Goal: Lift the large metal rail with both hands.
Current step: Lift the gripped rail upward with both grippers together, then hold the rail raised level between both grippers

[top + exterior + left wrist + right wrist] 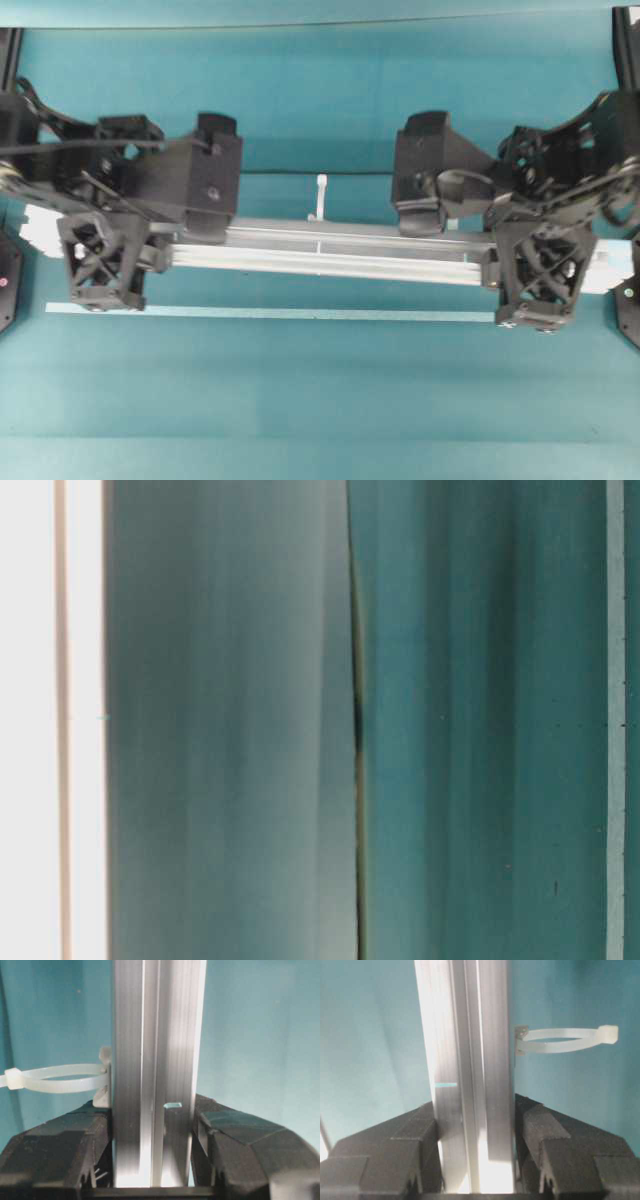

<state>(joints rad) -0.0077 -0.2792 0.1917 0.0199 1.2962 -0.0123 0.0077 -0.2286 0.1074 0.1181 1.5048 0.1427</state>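
The large metal rail [330, 252] runs nearly level across the middle of the overhead view, a silver grooved aluminium extrusion with each end caught in a gripper. It appears raised off the teal table [320, 400], though the overhead view alone does not settle how high.

The left gripper [105, 265] has its lattice-patterned fingers closed on the rail's left end — in the left wrist view the two black fingers [55, 1152] press against both side faces of the bar [157, 1070], which runs straight away from the camera between them. The right gripper [540, 275] clamps the right end in the same manner; in the right wrist view its fingers [560, 1155] bear on either side of the rail [470, 1070]. Both claws are partly closed, as far as the width of the rail lets them.

A white zip tie [319, 197] sticks out from the rail's far side near the middle in the overhead view. Each wrist camera shows such a loop on the side of the bar — one at the left [55, 1078], one at the right [565, 1040].

Just below the rail in the overhead view, a thin pale-teal strip [270, 313] lies flat on the table, parallel to the bar and apart from it.

The table-level view gives blurred teal and grey bands between the bright white rail at the left edge and the pale strip near the right edge.
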